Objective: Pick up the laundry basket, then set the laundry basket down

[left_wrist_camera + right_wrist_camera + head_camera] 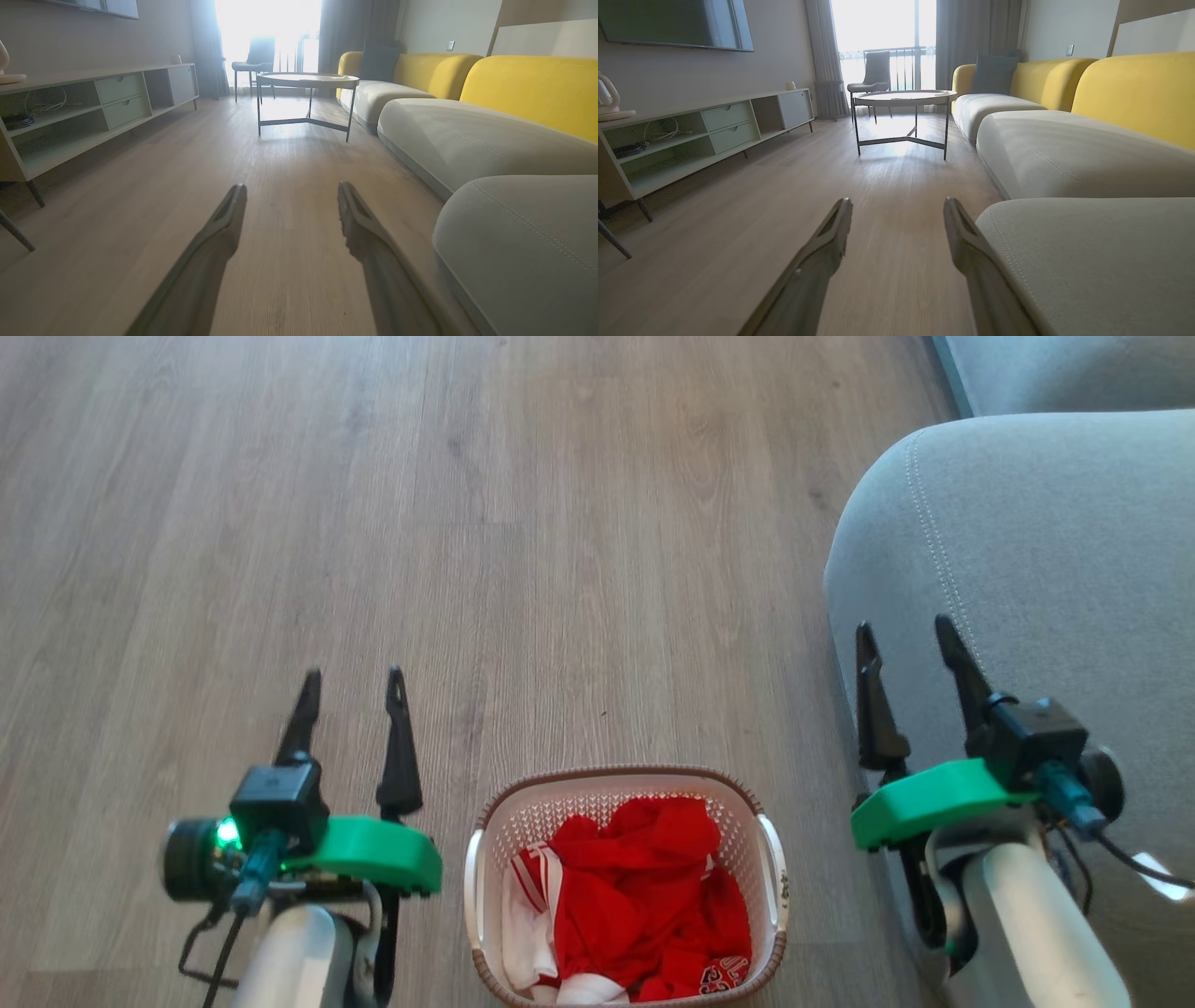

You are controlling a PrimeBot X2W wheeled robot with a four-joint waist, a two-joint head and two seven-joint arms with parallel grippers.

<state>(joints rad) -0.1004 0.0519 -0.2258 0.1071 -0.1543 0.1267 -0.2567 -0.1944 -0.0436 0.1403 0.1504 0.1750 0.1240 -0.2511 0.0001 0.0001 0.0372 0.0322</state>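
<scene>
Between the left gripper (pixel 353 674) and the right gripper (pixel 904 625), set back behind their fingertips, the laundry basket (pixel 560 814) sits on the wood floor (pixel 560 523) with red and white clothes (pixel 653 887) heaped inside. Both grippers stand spread wide and empty — neither touches the basket. A grey sofa cushion (pixel 1027 551) lies just beside the right gripper's outer finger.
</scene>
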